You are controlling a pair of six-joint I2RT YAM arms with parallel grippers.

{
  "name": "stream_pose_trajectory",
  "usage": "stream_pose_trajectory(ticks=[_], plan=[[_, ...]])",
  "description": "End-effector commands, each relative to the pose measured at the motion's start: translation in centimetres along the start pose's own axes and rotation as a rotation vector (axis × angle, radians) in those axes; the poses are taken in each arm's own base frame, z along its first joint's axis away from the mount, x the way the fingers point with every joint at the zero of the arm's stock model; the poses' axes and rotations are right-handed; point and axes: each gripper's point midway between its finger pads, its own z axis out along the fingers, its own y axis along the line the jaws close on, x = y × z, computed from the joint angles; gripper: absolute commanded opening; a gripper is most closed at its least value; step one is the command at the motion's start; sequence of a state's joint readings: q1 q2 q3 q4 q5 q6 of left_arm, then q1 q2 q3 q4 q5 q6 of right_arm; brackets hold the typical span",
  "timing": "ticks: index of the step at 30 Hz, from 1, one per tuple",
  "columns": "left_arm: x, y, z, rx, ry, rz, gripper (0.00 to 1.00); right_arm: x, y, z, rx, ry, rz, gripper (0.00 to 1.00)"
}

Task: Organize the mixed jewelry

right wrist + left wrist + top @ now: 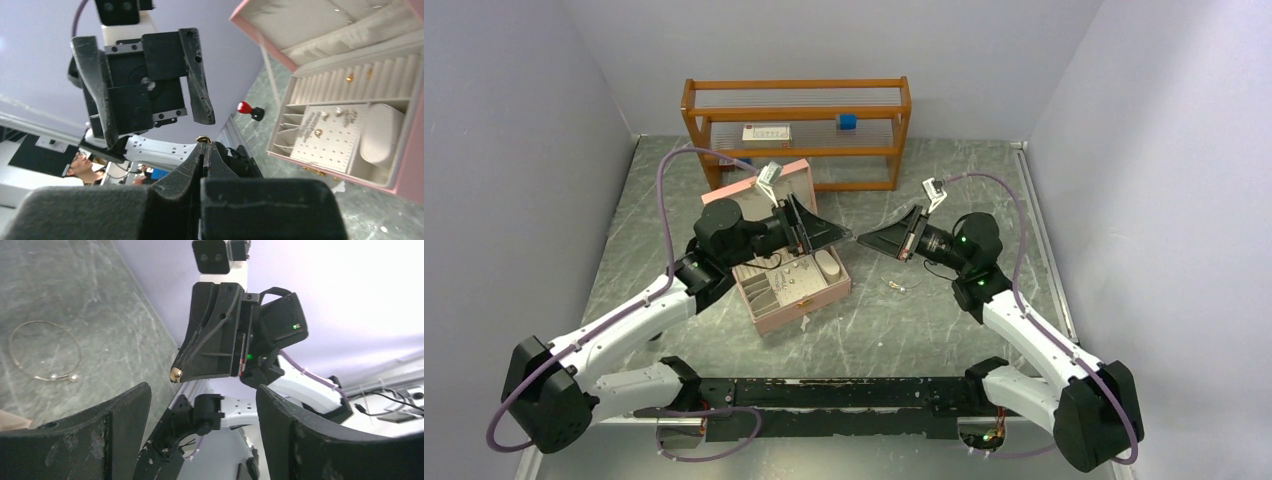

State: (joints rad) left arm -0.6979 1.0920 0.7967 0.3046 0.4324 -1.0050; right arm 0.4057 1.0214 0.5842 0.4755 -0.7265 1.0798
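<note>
My right gripper (204, 144) is shut on a tiny gold piece of jewelry (202, 139), which pokes out at its tip. In the left wrist view that gold piece (175, 374) glints at the tip of the right gripper (180, 371). My left gripper (202, 390) faces it tip to tip, open and empty, a short gap away. From above, the left gripper (839, 236) and the right gripper (862, 240) meet just right of the open pink jewelry box (799, 310). Several small gold and silver pieces (318, 132) sit on its white insert. A thin gold bracelet (45, 352) lies on the table.
A wooden shelf (794, 152) stands at the back with a white box (766, 132) and a blue block (847, 121). A small red-capped black cylinder (246, 107) stands on the table beyond the box. The box lid (300, 20) leans open.
</note>
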Motion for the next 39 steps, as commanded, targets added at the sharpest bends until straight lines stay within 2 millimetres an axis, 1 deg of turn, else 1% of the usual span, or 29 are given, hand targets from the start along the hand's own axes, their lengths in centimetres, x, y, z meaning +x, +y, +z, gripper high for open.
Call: stream_pose_trajectory(ticks=[1,3,4,5,7,8,9,11,13,17,20,24,26,30,33,36,39], plan=[[-0.5,-4.6,-0.1,0.188,0.013,-0.002,0.77,0.0,3.9,-0.4,-0.163,-0.008,0.02,0.0],[-0.5,-5.1,0.1,0.207,0.026,0.009,0.75,0.0,4.7,-0.5,-0.203,-0.016,0.047,0.0],[-0.5,-5.2,0.2,0.214,0.032,0.016,0.73,0.0,4.7,-0.5,-0.208,-0.018,0.065,0.0],[-0.4,-5.4,0.3,0.225,0.041,0.021,0.7,0.0,5.1,-0.5,-0.227,-0.022,0.063,0.0],[-0.2,-5.7,0.4,0.255,0.064,0.024,0.65,-0.2,5.3,-0.5,-0.233,-0.025,0.069,0.0],[0.1,-5.6,0.6,0.262,0.083,0.023,0.63,-0.3,5.4,-0.5,-0.232,-0.027,0.071,0.0],[0.4,-5.5,0.8,0.261,0.102,0.025,0.57,-0.3,5.5,-0.5,-0.233,-0.029,0.072,0.0],[0.8,-4.9,1.3,0.239,0.14,0.031,0.5,-0.4,5.6,-0.5,-0.234,-0.037,0.073,0.0],[0.9,-4.8,1.5,0.231,0.156,0.048,0.48,-0.5,5.6,-0.5,-0.235,-0.043,0.077,0.0],[0.6,-5.0,1.7,0.227,0.156,0.063,0.46,-0.4,5.4,-0.6,-0.236,-0.046,0.08,0.0],[0.5,-5.3,1.7,0.251,0.153,0.044,0.42,-0.4,5.4,-0.5,-0.232,-0.045,0.081,0.0],[0.6,-5.0,1.7,0.247,0.147,0.041,0.37,-0.4,5.4,-0.5,-0.232,-0.046,0.082,0.0],[0.4,-4.9,1.7,0.238,0.132,0.048,0.33,-0.4,5.2,-0.5,-0.226,-0.046,0.085,0.0],[-0.1,-5.1,1.6,0.235,0.099,0.055,0.29,-0.3,5.1,-0.5,-0.227,-0.046,0.089,0.0],[-0.3,-5.4,1.6,0.247,0.092,0.055,0.22,-0.3,5.1,-0.5,-0.227,-0.046,0.088,0.0],[-0.2,-5.2,1.6,0.243,0.096,0.056,0.1,-0.4,5.0,-0.4,-0.219,-0.046,0.087,0.0],[-0.2,-4.9,1.6,0.227,0.092,0.065,0.05,-0.4,4.9,-0.4,-0.215,-0.048,0.087,0.0]])
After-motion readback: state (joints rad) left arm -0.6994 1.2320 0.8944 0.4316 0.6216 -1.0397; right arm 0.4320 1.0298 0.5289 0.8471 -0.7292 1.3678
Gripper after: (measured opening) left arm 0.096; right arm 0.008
